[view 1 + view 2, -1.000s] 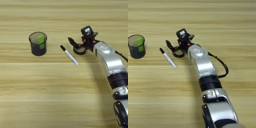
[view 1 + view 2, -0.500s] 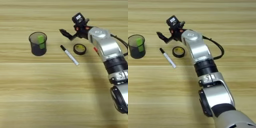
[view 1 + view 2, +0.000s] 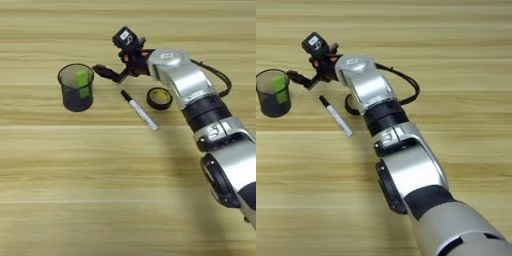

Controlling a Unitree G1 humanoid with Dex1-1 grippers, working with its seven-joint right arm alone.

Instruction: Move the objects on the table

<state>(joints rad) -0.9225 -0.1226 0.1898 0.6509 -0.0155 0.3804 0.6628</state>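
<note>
Toward the far left part of the light wooden table (image 3: 60, 190), left eye view: a dark, see-through mesh cup (image 3: 76, 87) stands upright with a green stick (image 3: 82, 84) leaning inside it against the right wall. Just right of the cup, the right gripper (image 3: 107, 74) of two black fingers points at the cup's rim from the right, close to it but apart. The thin, dark shape there is a finger itself, not a held object, but how far the fingers are parted cannot be read. A white marker with a black cap (image 3: 139, 110) lies flat on the table nearer than the gripper, cap end toward the far left, body running diagonally toward the near right. A black tape ring with a yellow core (image 3: 159, 98) lies flat just right of the marker, partly overlapped by the silver forearm (image 3: 190, 87), which runs in from the near right corner.

Right eye view: same layout, shifted left. Cup (image 3: 274, 93) sits at the picture's left edge, green stick (image 3: 279, 89) inside. Gripper (image 3: 300, 79) again close to the cup's right rim. Marker (image 3: 335, 115) lies clear on the wood. Tape ring (image 3: 350, 105) mostly hidden behind the forearm (image 3: 368, 90); only its left arc shows.
</note>
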